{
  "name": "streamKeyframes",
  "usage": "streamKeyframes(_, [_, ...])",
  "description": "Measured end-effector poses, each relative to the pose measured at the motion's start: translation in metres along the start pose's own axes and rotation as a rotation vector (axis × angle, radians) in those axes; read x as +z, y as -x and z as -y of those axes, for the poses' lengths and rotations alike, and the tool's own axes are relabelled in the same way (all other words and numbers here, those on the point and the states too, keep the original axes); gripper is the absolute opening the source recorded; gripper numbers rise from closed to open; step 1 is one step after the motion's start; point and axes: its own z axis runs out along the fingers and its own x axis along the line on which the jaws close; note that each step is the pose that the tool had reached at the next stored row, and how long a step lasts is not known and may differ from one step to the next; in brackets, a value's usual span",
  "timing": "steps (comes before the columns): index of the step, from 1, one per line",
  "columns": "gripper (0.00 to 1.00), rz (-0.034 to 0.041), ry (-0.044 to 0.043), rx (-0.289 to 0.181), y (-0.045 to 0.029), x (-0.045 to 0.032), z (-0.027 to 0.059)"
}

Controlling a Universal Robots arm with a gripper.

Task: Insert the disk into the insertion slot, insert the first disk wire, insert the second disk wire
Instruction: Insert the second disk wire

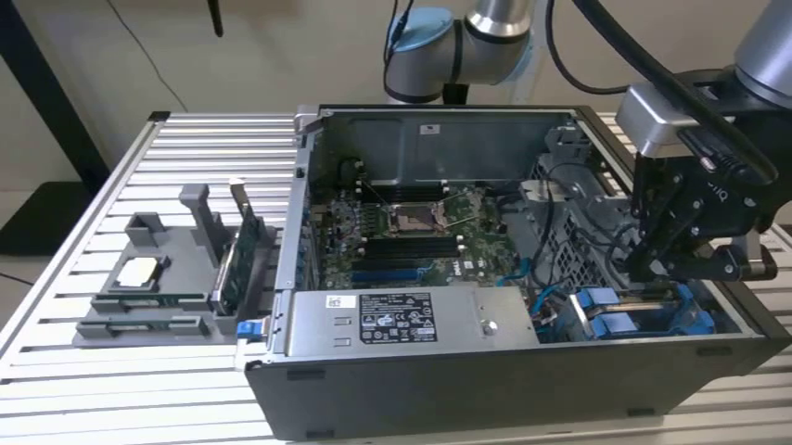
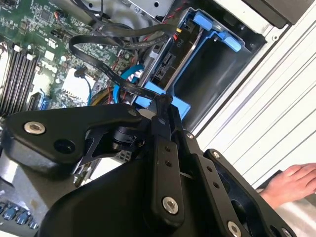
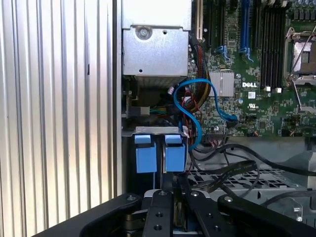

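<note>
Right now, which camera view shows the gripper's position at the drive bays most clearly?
The exterior view: the gripper hangs over the blue carriers at the case's right end. Both wrist views show its dark fingers from close up.

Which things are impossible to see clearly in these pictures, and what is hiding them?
- Whether the disk is fully seated in the insertion slot: in the second wrist view, black cables cross it.
- The person beyond a hand: cut off by the second wrist view's edge.
</note>
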Motion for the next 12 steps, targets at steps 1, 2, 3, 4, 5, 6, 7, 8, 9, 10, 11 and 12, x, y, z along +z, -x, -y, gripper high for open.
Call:
streamKeyframes(1, [0.16, -0.0001, 0.0, 0.0, 0.0, 0.0003, 0.0])
streamKeyframes(2, [0.16, -0.0001, 0.0, 0.0, -0.0001, 0.0004, 0.0])
streamKeyframes(3, [0.16, -0.0001, 0.0, 0.0, -0.0001, 0.0004, 0.0])
streamKeyframes(4, [0.16, -0.0001, 0.0, 0.0, -0.0001, 0.0004, 0.0])
streamKeyframes(5, [0.16, 0.0001, 0.0, 0.0, -0.0001, 0.0005, 0.0])
streamKeyframes(6, [0.16, 0.0001, 0.0, 0.0, -0.0001, 0.0008, 0.0])
streamKeyframes(7, [0.16, 0.0003, 0.0, 0.0, -0.0001, 0.0011, 0.0])
streamKeyframes(8, [0.16, 0.0002, -0.0001, 0.0, -0.0001, 0.0015, 0.0])
streamKeyframes(9, [0.16, 0.0, -0.0003, 0.0, -0.0001, 0.0018, 0.0])
streamKeyframes(10, [0.16, 0.0001, -0.0005, 0.0, -0.0002, 0.0023, 0.0])
streamKeyframes(11, [0.16, 0.0001, -0.0008, 0.0, -0.0002, 0.0027, 0.0001])
streamKeyframes(12, [0.16, 0.0, -0.0011, 0.0, -0.0002, 0.0032, 0.0001])
